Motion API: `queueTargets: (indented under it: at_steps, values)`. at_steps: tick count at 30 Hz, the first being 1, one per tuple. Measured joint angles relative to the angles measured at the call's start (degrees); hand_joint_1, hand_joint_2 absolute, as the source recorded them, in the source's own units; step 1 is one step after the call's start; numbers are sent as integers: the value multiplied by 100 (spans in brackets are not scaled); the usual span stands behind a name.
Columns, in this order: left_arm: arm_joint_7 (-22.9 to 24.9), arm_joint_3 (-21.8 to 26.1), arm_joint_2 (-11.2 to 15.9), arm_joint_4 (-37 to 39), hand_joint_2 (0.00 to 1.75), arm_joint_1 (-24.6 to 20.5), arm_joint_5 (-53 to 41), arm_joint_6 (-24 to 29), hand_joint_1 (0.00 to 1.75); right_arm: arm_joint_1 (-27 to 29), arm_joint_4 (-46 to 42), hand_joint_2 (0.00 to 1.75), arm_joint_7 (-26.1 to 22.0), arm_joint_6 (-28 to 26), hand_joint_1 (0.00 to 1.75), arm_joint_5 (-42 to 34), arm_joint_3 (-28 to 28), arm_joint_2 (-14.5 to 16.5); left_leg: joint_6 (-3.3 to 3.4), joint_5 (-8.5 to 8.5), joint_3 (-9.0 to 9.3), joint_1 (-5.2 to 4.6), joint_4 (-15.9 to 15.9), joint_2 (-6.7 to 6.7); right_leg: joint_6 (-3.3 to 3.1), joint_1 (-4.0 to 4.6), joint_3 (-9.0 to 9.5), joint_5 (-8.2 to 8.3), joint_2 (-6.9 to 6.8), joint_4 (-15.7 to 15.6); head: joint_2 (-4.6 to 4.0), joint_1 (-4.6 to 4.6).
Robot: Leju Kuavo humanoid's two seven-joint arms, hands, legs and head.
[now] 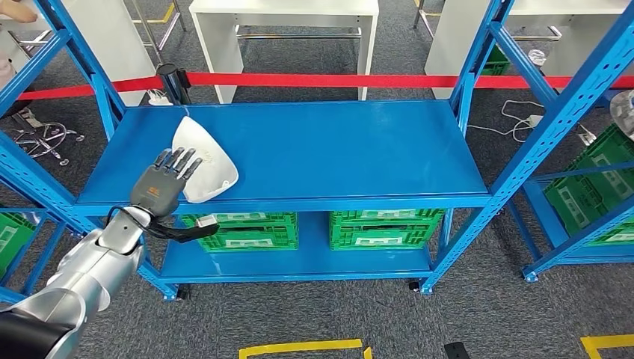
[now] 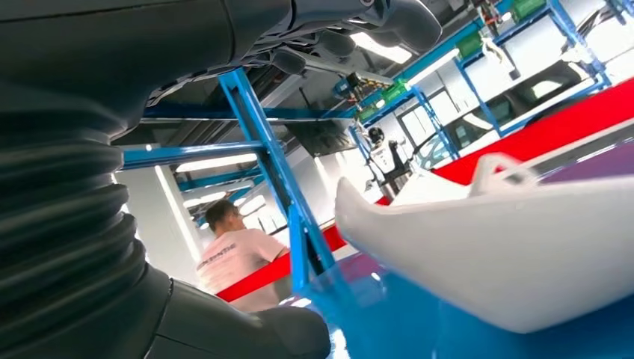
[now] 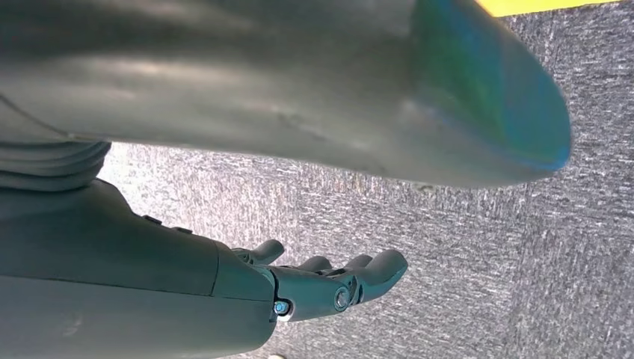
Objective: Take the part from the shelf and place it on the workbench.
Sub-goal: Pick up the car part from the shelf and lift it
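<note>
A white curved shell-like part lies on the top board of the blue shelf, near its left front corner. My left hand reaches over the shelf's front edge, its dark fingers spread across the part's left rim. In the left wrist view the part rests on the blue board between my fingers and my thumb, and none of them closes on it. My right hand hangs over the grey carpet, fingers loosely bent and holding nothing.
Two stacks of green crates sit on the lower shelf. A red barrier tape runs behind, with white tables beyond. Another blue rack with green crates stands right. A person in a pink shirt sits behind the shelf.
</note>
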Motion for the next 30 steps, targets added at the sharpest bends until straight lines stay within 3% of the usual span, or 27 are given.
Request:
queueTargets:
  at_steps: [9, 10, 13, 14, 20, 30]
  values:
    - [-116, 0, -225, 2, 175, 59, 8, -336, 0, 5, 0, 0, -21, -13, 0, 10, -2, 1, 0, 0, 0, 0, 0, 0, 0, 0, 0, 0, 0, 0, 0, 0]
    - [-124, 0, -248, 5, 175, 58, 8, -463, 21, 7, 0, 0, -24, -14, 0, 10, -3, 1, 0, 0, 0, 0, 0, 0, 0, 0, -1, 0, 0, 0, 0, 0]
    - [-137, 0, -308, 13, 175, 48, 8, -729, 147, 10, 0, 0, -30, -16, 0, 10, -9, 1, 0, 0, 0, 0, 0, 0, 0, 0, -1, 0, 0, 0, 0, 0]
    - [-138, 0, -327, 15, 175, 39, 8, -817, 170, 10, 0, 0, -26, -16, 0, 9, -13, 1, 0, 0, 0, 0, 0, 0, 0, 0, -1, 0, 0, 0, 0, 0]
    - [-130, 1, -441, 27, 175, -64, 8, -1371, 175, 14, 0, 0, -2, -16, 0, -16, -70, 2, 0, 0, 0, 0, 0, 0, 0, 0, -1, 0, 0, 0, 0, 0]
    - [-62, 17, -467, 54, 175, -117, 28, -1537, 175, 20, 0, 0, 0, -8, 0, 30, -97, 2, 0, 0, 0, 0, 0, 0, 0, 0, -1, 0, 0, 1, 0, 0]
